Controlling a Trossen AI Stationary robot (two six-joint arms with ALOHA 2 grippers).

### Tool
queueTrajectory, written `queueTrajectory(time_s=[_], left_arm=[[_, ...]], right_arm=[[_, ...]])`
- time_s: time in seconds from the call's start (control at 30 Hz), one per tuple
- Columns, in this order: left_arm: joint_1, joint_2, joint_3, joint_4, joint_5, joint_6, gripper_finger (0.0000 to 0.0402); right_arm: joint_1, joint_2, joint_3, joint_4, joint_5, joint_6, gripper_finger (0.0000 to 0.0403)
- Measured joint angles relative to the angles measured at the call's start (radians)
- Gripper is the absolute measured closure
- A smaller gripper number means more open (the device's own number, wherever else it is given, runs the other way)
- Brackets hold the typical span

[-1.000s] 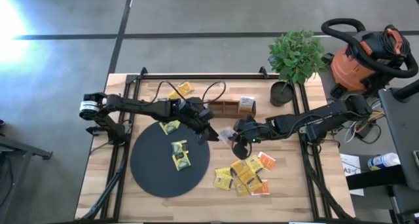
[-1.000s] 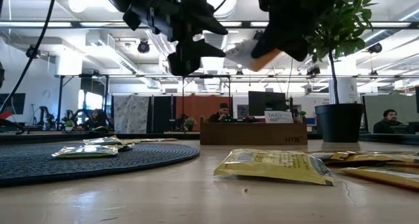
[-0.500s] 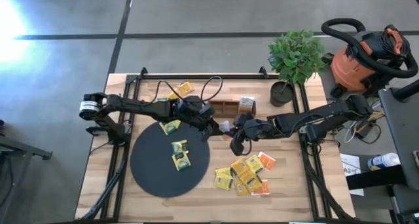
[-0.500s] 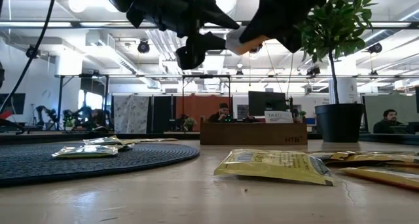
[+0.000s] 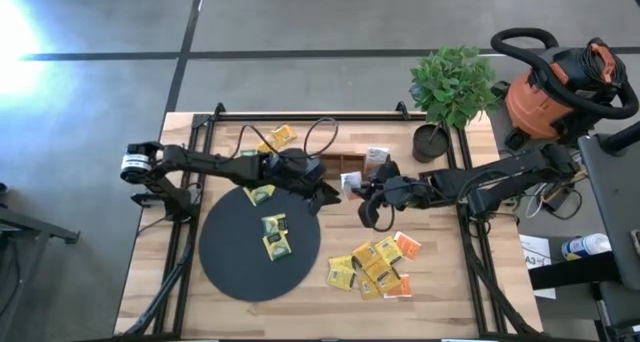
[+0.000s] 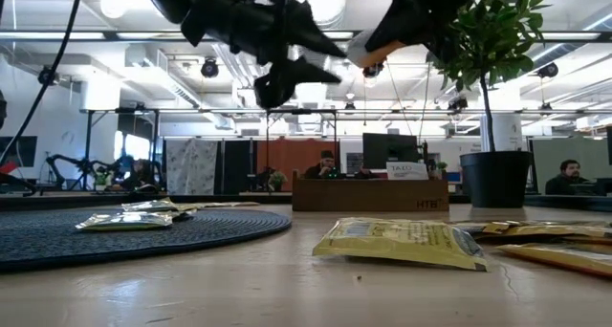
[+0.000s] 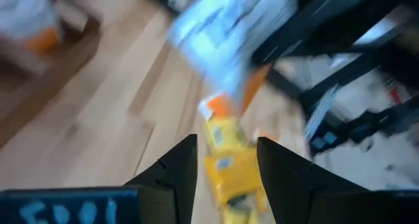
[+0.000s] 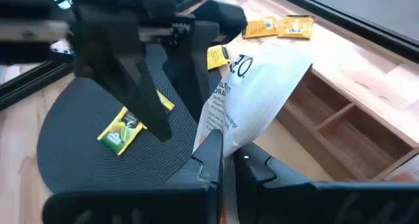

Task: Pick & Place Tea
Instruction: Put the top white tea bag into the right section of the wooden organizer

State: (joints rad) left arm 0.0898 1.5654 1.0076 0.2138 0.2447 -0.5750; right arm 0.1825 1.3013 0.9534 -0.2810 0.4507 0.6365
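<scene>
My right gripper [image 5: 357, 188] is shut on a white and orange tea sachet [image 8: 255, 96], held in the air over the table's middle, in front of the wooden tray [image 5: 345, 165]. My left gripper [image 5: 326, 191] stands open just left of it. Its fingers [image 7: 181, 166] point at the sachet [image 7: 226, 27] and have nothing between them. Two yellow sachets [image 5: 274, 234] lie flat on the black disc [image 5: 235, 267], and a third [image 5: 261, 193] lies at its far rim. Several more sachets [image 5: 372, 267] lie in a pile right of the disc. My right gripper pinches one end of the white sachet [image 8: 221, 140] between its two fingers. The fingers slant down toward the table's left. The rest of the sachet sticks out past the fingertips toward my left gripper, lifted clear of the table.
A potted plant [image 5: 452, 87] stands at the far right corner. Two yellow sachets [image 5: 278, 138] lie near the far edge. Black frame rails [image 5: 185, 252] run along both table sides. A sachet [image 6: 402, 243] lies close in the low view.
My right gripper has risen and moved toward the far edge with the white sachet, bringing it up to my left gripper. My left gripper has tipped its fingers up a little, still slanting down, staying in place.
</scene>
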Motion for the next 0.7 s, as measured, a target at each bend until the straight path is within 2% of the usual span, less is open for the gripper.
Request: queueTrajectory(time_s=[0.37, 0.57, 0.7], left_arm=[[0.011, -0.001, -0.105, 0.278, -0.04, -0.114, 0.025], [0.013, -0.001, -0.178, 0.531, -0.077, -0.19, 0.025], [0.014, -0.001, -0.202, 0.601, -0.107, -0.22, 0.025]], right_arm=[[0.0, -0.006, 0.002, 0.045, 0.024, 0.0, 0.039], [0.0, -0.006, 0.001, 0.084, 0.024, 0.0, 0.039], [0.001, -0.006, 0.0, 0.092, 0.023, 0.0, 0.039]])
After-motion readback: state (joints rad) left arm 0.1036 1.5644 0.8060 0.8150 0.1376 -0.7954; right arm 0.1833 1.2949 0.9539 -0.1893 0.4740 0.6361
